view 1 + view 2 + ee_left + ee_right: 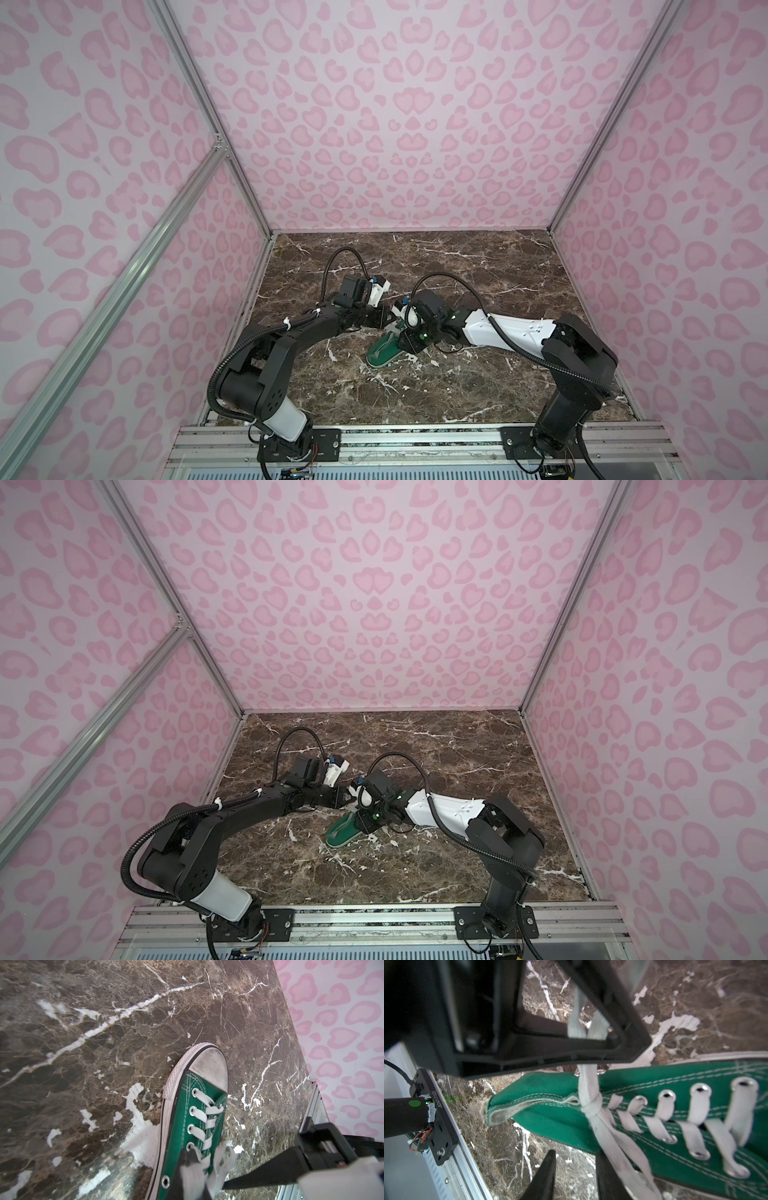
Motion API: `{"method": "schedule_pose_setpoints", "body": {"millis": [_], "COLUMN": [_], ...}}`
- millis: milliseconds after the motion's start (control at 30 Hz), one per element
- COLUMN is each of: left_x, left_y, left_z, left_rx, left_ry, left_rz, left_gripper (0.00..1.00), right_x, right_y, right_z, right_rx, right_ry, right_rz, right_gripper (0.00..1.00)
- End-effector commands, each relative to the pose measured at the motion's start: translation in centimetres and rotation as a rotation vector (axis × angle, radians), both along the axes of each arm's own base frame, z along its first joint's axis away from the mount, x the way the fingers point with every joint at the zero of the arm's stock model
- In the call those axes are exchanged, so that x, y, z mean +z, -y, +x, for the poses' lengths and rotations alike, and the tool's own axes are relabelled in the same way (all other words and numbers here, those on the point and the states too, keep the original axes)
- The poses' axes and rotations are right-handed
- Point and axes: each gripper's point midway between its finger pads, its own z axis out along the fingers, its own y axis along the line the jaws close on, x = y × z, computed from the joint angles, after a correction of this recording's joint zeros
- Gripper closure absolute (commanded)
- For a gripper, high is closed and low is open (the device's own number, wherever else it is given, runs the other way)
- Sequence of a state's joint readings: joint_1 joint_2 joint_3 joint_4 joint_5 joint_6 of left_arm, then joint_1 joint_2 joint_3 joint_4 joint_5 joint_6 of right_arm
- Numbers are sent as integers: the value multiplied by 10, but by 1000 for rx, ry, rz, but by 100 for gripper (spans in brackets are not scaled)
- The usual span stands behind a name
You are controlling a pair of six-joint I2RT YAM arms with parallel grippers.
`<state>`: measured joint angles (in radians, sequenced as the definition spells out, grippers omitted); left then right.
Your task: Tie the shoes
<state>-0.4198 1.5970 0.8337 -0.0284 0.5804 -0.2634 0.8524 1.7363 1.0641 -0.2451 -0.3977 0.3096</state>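
A single green shoe lies mid-table with its white toe cap pointing toward the back. Its white laces are crossed into a tight knot at the top eyelets. My left gripper sits over the shoe's tongue end, shut on lace strands that rise from the knot. My right gripper hovers beside the shoe's opening, open, with bare marble between its fingers. Two more lace strands run from the knot along the outer side of one right finger.
The brown marble tabletop is boxed in by pink patterned walls on three sides. An aluminium rail with both arm bases runs along the front edge. A black base plate lies well away from the shoe's heel end.
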Motion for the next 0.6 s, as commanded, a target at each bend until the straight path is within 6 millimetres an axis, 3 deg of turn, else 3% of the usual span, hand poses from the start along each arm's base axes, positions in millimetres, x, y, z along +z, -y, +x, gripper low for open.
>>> {"method": "schedule_pose_setpoints", "body": {"millis": [0,233,567], "left_x": [3,0,2], "left_y": [2,3,1], "left_z": [2,1,2], "left_rx": [-16,-17,-14], "left_ry": [14,5,7], "left_rz": [-13,-16,-18], "left_gripper": [97,97,97], "right_x": [0,-15,-21], "right_y": [-3,-2,2], "right_z": [10,16,21], "right_rx": [-14,-25,-29], "right_ry": [37,39,50], "right_rz": [2,-12,4], "right_gripper": [65,65,66]}}
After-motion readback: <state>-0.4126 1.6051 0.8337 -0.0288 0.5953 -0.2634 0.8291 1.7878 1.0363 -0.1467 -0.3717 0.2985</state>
